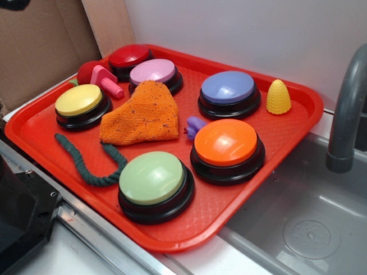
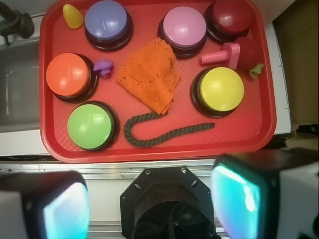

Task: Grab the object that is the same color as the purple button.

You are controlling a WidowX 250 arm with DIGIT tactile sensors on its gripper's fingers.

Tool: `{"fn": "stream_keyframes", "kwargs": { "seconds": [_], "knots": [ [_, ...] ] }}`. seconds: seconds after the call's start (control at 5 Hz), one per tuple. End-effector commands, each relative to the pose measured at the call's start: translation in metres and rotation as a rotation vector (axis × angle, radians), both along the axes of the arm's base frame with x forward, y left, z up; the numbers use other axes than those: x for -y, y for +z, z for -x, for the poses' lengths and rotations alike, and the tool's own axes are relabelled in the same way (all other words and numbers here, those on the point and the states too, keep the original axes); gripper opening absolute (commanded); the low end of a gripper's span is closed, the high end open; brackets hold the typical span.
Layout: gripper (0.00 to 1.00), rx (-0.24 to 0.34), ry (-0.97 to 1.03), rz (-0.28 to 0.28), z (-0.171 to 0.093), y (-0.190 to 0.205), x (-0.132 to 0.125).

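**A toy kitchen counter set up as a test bench**

At the right of the exterior view a grey plastic sink with a round drain sits under a grey faucet, which suggests a kitchen. A plain white wall fills the top, with cardboard at upper left. A red tray of coloured buttons and toys fills the centre, suggesting a staged lab setup.
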State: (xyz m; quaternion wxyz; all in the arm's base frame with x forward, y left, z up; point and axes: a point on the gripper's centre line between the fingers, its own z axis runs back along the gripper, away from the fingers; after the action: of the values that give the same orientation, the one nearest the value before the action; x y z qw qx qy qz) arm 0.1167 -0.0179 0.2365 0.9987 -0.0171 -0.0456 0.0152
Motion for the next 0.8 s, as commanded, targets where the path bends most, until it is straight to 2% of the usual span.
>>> {"fn": "stream_keyframes", "kwargs": {
  "seconds": [0.0,0.2,0.4,0.6],
  "knots": [
    [1.0,0.0,0.0,0.0,0.0,0.0,0.0],
    [1.0,0.092,-0.16,-0.016,-0.025,-0.002,0.008],
    [1.0,0.111,-0.335,-0.011,-0.052,-0.015,0.008],
    [1.0,0.156,-0.535,-0.043,-0.073,-0.027,0.012]
  ]
}}
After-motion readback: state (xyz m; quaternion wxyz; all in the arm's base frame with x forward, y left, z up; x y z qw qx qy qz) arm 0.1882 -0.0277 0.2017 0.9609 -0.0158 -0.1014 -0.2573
